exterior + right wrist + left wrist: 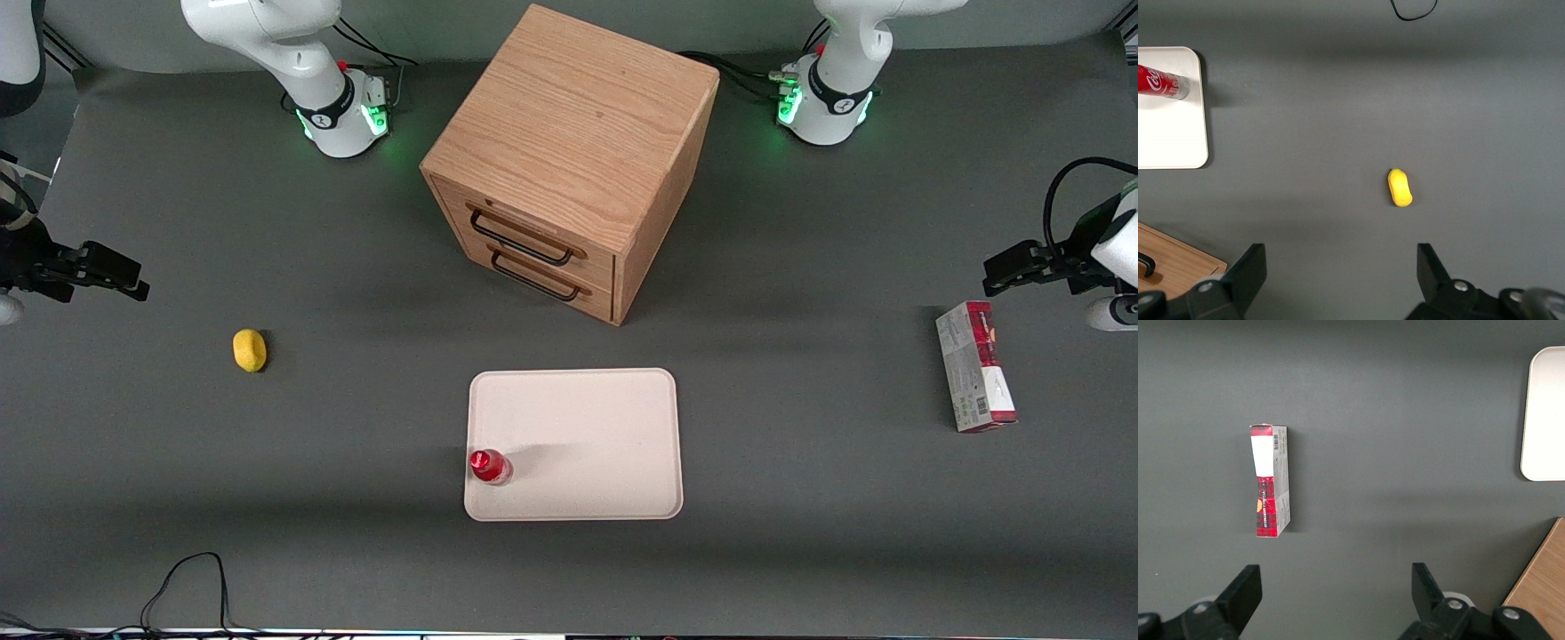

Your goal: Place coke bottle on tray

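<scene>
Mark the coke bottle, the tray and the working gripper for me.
coke bottle (490, 466), front view, its red cap.
tray (596, 427), front view, bare middle.
gripper (1341, 280), right wrist view, between its open fingers.

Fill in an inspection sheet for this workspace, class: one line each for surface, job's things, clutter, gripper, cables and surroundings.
Surface: dark grey table.
Job's things: coke bottle stands upright on the tray, near its edge toward the working arm's end.
Clutter: lemon; carton; wooden cabinet with two drawers shut.
Gripper: right gripper open, empty, above the table near the lemon.
Cables: black loop at the table's near edge.
Surroundings: two more white robot arms at the table's back.
</scene>
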Controlling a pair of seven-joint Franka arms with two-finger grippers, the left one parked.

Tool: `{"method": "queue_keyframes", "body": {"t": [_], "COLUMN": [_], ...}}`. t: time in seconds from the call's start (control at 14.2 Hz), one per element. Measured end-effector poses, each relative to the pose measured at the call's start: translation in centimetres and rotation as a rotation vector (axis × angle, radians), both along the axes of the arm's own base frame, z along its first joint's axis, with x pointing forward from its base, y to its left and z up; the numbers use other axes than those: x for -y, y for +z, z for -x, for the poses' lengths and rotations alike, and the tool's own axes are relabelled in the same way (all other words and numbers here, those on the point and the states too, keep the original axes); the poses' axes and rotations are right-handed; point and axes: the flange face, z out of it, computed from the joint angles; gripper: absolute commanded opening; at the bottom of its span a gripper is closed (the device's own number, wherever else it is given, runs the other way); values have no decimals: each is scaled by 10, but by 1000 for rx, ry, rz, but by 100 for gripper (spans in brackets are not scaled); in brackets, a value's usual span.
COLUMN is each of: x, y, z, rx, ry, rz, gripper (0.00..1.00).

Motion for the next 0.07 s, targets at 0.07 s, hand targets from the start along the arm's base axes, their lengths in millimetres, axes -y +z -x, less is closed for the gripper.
{"method": "queue_keyframes", "body": {"t": [0.07], "x": [0], "y": [0], "z": [0], "rx": [-4], "ry": [0], "rz": [0], "gripper": [100]}}
